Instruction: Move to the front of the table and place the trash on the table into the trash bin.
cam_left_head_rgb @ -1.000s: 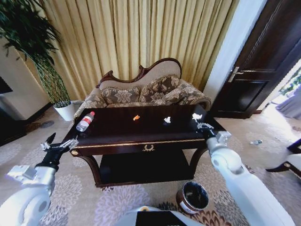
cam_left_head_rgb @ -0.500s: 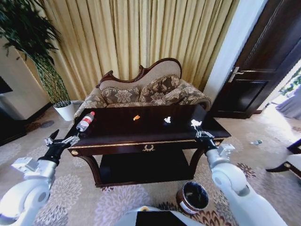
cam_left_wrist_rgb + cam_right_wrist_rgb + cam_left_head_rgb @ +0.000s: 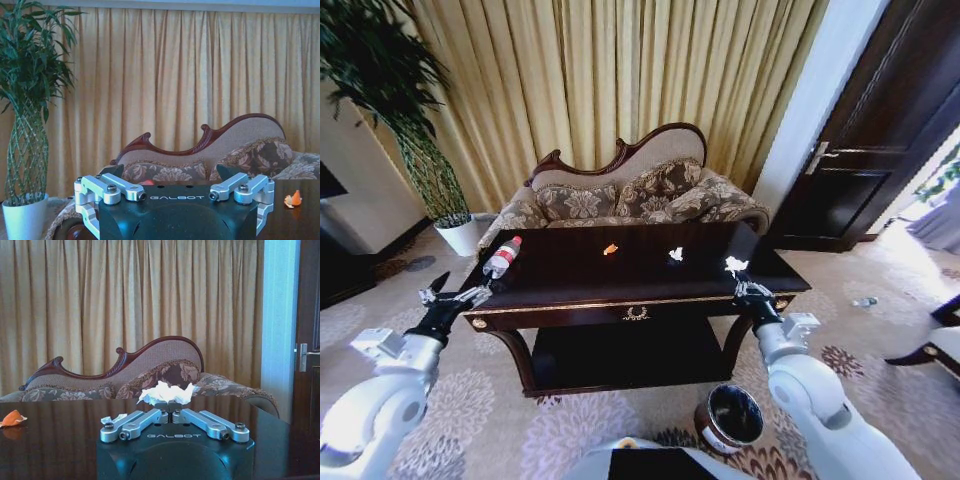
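The dark glossy table (image 3: pixel 570 272) stands right in front of me. My right gripper (image 3: pixel 740 282) hovers over its right front corner, shut on a crumpled white paper bit (image 3: pixel 733 264); the right wrist view shows the paper (image 3: pixel 167 392) pinched between the fingertips. On the tabletop lie a clear bottle with a red cap (image 3: pixel 502 257) at the left end, an orange scrap (image 3: pixel 610 249) and a second white paper bit (image 3: pixel 675 254). My left gripper (image 3: pixel 455 298) is open beside the left front corner, short of the bottle. The trash bin (image 3: pixel 730 418) stands on the carpet below my right arm.
A carved floral sofa (image 3: pixel 620 195) sits close behind the table, with gold curtains behind it. A potted plant (image 3: pixel 455 230) is at the far left and a dark door (image 3: pixel 860 170) at the right. Patterned carpet surrounds the table.
My right gripper has drawn back toward the table's front edge with the white paper held in it. The left gripper has shifted slightly near the left corner.
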Controlling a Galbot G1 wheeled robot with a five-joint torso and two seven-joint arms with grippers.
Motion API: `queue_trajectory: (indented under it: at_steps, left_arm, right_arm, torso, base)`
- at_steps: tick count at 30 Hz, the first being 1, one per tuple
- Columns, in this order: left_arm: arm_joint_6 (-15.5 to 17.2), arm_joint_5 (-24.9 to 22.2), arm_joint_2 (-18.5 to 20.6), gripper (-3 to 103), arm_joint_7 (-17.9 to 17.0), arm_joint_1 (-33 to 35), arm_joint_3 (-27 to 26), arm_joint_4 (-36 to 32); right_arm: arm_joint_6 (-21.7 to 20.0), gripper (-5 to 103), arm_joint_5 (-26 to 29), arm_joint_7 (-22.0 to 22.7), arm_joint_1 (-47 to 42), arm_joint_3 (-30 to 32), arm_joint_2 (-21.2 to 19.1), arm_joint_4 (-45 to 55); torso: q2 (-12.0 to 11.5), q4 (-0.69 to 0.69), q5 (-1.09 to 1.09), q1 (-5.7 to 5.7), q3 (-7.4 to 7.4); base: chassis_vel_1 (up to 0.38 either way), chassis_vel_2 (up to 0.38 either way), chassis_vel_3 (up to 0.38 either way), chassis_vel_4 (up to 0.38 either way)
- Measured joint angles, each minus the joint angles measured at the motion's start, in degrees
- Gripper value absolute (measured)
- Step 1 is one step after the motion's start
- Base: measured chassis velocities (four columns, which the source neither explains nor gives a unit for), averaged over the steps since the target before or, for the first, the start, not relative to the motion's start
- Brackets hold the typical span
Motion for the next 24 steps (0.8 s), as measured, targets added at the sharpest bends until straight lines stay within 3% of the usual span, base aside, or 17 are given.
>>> queue_trajectory:
  at_steps: [24]
  left_arm:
    - [0.0,0.5,-0.2,100,-0.2,-0.1,0.0,-0.9]
  right_arm:
    - [0.7,0,-0.3,-0.4,0.5,-0.7,-0.1,-1.2]
  torso:
    - [0.0,0.0,0.0,-0.01,-0.01]
  base:
    - [0.098,-0.092,-0.096,0.098]
